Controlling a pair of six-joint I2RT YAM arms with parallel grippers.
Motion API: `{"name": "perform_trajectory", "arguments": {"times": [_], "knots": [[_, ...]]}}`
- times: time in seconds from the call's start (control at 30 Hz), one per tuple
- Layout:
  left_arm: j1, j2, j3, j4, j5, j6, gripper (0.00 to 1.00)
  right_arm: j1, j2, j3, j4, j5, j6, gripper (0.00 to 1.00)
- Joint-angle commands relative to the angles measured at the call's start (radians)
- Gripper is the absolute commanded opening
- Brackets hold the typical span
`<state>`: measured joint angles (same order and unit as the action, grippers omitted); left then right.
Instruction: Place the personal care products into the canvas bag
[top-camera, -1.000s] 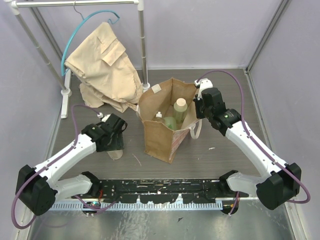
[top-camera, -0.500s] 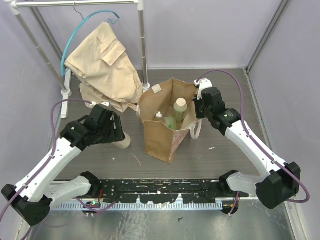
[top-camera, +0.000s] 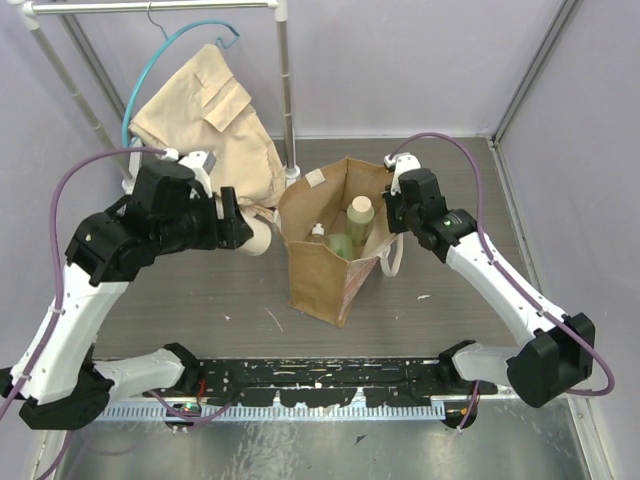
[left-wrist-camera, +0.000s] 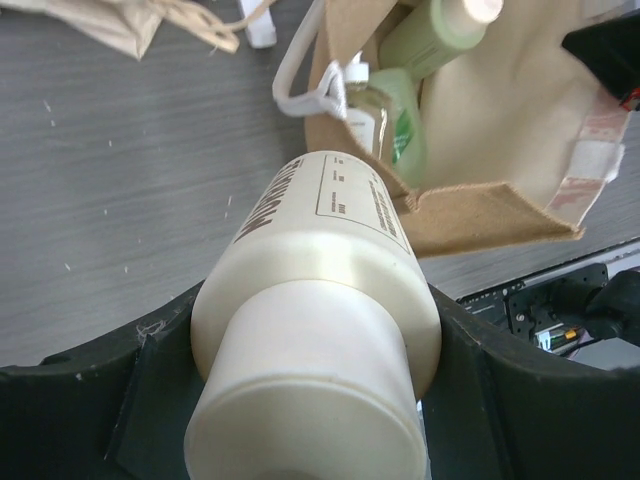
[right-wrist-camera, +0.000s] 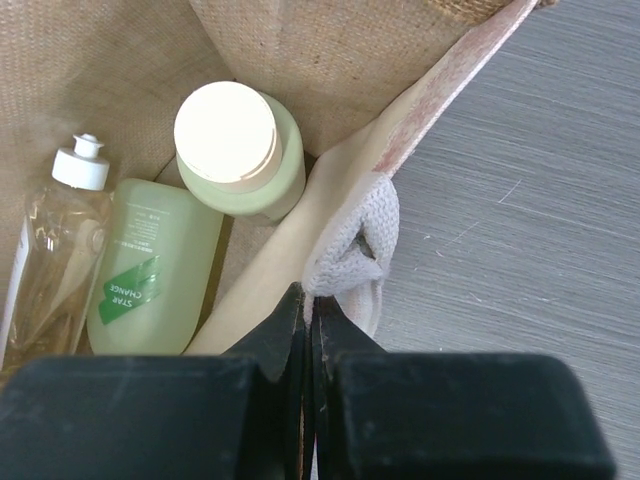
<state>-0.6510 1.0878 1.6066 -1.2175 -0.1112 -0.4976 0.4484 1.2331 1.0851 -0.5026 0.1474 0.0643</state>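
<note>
the left gripper (top-camera: 245, 228) is clamping the cream bottle (top-camera: 259, 237) between its two wide-set fingers, holding it off the table (top-camera: 200, 300) just left of the canvas bag (top-camera: 320, 285). in the left wrist view the left gripper (left-wrist-camera: 315, 400) is gripping the cream bottle (left-wrist-camera: 320, 330) around its upper body. the bottle's cap is facing the camera and its base is pointing toward the folded brown lip of the canvas bag (left-wrist-camera: 480, 215).

the bag is standing upright near the middle of the table, a little toward the far edge, with its mouth gaping open. the right gripper (top-camera: 394, 226) is reaching in from the right edge side. its fingers are pressed together, pinching the bag's right rim where the whitish strap handle (right-wrist-camera: 350, 250) is bunching up. the right wrist view is showing the right gripper (right-wrist-camera: 305, 300) closed tightly on that fabric edge, with the woven inner wall of the bag (right-wrist-camera: 100, 80) beyond.

three products are sitting inside the bag. the rounder green bottle (right-wrist-camera: 240, 150) with the cream top is standing upright. the green cylinder (right-wrist-camera: 155, 270) is lying touching it. the amber white-capped bottle (right-wrist-camera: 55, 240) is lying just beside that.

a beige garment (top-camera: 210, 130) is hanging on a teal hanger (top-camera: 175, 50) from a rack (top-camera: 285, 90) at the far left corner.
</note>
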Motion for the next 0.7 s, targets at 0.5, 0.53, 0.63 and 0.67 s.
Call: {"name": "perform_trajectory", "arguments": {"times": [0.5, 0.53, 0.63, 0.67], "knots": [[-0.070, 0.487, 0.496, 0.140, 0.001, 0.207, 0.00, 0.037, 0.032, 0.081, -0.097, -0.078, 0.040, 0.01], [-0.087, 0.517, 0.521, 0.134, -0.017, 0.219, 0.00, 0.041, 0.031, 0.082, -0.097, -0.081, 0.040, 0.01], [-0.133, 0.622, 0.614, 0.092, -0.068, 0.249, 0.00, 0.051, 0.028, 0.087, -0.096, -0.088, 0.041, 0.01], [-0.145, 0.656, 0.642, 0.079, -0.079, 0.257, 0.00, 0.054, 0.027, 0.092, -0.096, -0.092, 0.041, 0.01]]}}
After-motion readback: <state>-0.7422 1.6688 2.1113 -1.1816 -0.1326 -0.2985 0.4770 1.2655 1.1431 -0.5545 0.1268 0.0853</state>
